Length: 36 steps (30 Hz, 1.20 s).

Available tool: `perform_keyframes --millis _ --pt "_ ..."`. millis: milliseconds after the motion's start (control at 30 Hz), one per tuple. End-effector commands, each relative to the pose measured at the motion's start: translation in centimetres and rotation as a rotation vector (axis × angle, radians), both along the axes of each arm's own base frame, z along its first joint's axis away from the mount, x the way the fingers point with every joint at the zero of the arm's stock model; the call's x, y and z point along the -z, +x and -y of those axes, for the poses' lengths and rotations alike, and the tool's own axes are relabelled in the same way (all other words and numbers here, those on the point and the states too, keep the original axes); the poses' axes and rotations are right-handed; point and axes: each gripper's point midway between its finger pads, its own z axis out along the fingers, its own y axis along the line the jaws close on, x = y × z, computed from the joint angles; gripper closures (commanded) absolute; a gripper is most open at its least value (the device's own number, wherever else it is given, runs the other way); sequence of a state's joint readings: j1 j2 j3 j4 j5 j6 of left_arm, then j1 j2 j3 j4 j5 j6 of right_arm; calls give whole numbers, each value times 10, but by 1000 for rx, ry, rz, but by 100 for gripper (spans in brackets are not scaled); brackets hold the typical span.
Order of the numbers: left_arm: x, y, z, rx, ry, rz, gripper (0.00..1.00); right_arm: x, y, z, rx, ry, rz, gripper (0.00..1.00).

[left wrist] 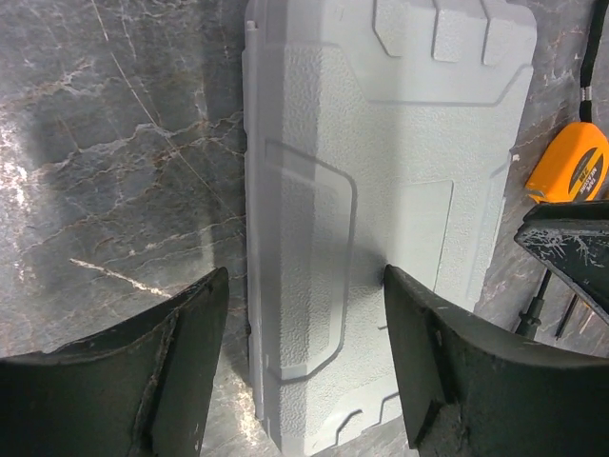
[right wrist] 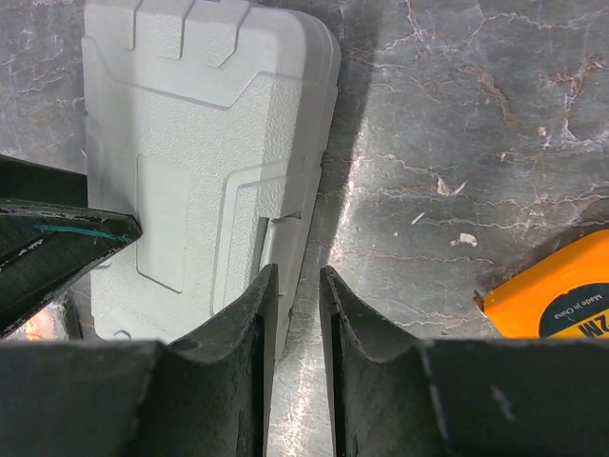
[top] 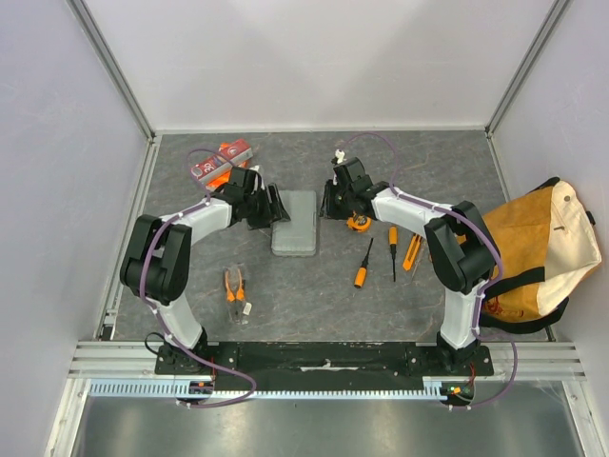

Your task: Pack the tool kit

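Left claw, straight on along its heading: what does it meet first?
Probably the flat grey plastic rectangular case: the left claw straddles its long edge, one side over the case, the other over the dark marbled tabletop beside it. Height above is unclear.

I have the tool case point(top: 293, 222) lying shut mid-table. My left gripper point(top: 275, 205) straddles its left edge and my right gripper point(top: 328, 201) sits at its right edge. A tape measure point(top: 359, 224) lies just right of the case, with two screwdrivers point(top: 363, 264) nearer me. Pliers point(top: 234, 284) lie front-left, packets point(top: 221, 162) back-left, and the bag point(top: 538, 252) far right.
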State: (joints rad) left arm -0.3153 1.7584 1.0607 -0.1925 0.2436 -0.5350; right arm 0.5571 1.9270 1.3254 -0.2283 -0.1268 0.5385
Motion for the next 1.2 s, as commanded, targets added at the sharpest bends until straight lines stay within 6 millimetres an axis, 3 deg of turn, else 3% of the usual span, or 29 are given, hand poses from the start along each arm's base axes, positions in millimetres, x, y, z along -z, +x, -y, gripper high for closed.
perform_keyframes --millis 0,333,600,833,1000,1167 --pt "-4 1 4 27 -23 1 28 -21 12 -10 -8 16 66 69" --pt "4 -8 2 62 -11 -1 48 -6 8 -16 -16 -5 43 68" --pt "17 -15 -6 39 28 -58 68 13 5 -8 14 -70 17 76" --pt "30 -22 -19 -5 95 -114 74 -1 10 0 73 -93 64 77" --pt "35 -25 -20 -10 101 -136 75 -15 16 7 113 -106 107 69" --pt "36 -25 -19 -10 96 -140 75 -6 11 5 92 -102 83 67"
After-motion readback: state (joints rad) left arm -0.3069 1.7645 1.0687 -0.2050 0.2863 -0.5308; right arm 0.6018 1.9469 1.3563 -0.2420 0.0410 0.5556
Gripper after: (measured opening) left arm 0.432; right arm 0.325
